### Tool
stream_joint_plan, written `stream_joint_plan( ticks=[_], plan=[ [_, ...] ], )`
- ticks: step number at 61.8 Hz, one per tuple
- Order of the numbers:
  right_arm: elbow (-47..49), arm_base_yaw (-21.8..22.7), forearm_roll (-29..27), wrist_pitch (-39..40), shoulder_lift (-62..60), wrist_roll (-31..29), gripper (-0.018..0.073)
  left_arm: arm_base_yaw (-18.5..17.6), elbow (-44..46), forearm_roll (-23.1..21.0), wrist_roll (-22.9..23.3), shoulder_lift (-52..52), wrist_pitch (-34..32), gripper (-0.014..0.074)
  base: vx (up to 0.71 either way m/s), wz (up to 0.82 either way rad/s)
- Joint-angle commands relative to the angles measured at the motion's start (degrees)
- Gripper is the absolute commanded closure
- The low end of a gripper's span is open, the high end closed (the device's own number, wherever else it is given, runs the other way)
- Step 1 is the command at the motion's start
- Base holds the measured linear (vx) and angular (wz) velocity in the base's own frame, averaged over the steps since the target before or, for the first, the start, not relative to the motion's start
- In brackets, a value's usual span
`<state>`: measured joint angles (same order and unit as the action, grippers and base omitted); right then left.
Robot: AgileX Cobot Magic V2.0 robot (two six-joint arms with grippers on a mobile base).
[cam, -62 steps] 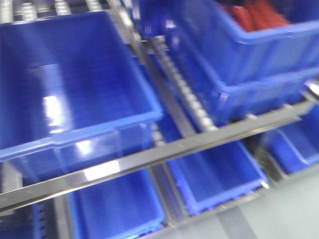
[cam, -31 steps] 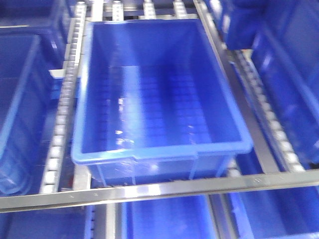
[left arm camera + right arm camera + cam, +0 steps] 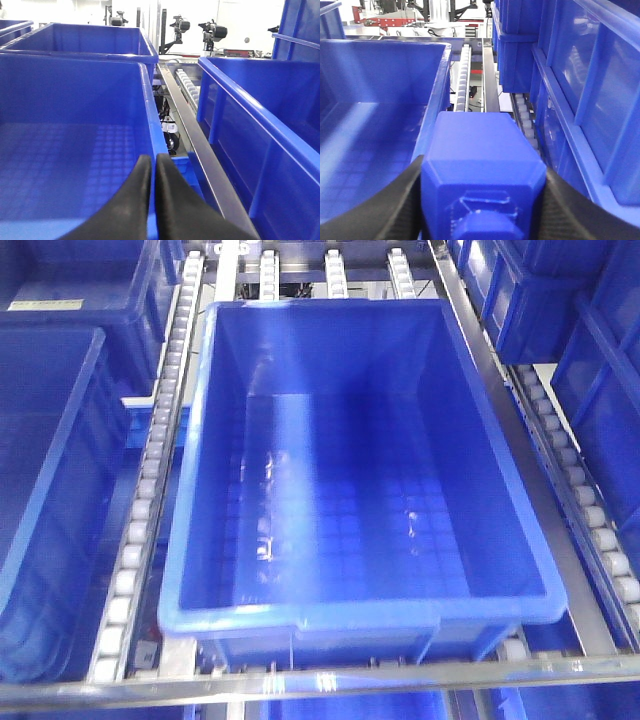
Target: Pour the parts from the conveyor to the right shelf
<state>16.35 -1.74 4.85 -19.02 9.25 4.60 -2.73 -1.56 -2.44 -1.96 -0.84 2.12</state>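
front view shows me only bin (image 3: 203,440) on shelf (image 3: 150,475); wrist views add right gripper (image 3: 482,202) pinching block (image 3: 481,150) at 6 o'clock, left gripper (image 3: 153,161) pressed together.

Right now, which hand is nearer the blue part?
Right. The right hand grips the blue part between its fingers; the left hand, shut and empty, hangs over a blue bin wall.
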Motion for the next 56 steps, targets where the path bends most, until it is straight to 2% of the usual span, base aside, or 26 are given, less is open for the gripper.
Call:
stream_joint_plan(
  ticks=[1,56],
  plan=[
    [1.7,0.3,0.4,4.5,0.7,-0.4,0.0568,-0.5,-1.8,-0.2,0.5,-0.6,-4.4,0.0602,0.15,-0.05],
    [1.7,0.3,0.4,4.5,0.7,-0.4,0.0568,-0.5,-1.8,-0.2,0.5,-0.6,-4.4,0.0602,0.09,0.01]
  ],
)
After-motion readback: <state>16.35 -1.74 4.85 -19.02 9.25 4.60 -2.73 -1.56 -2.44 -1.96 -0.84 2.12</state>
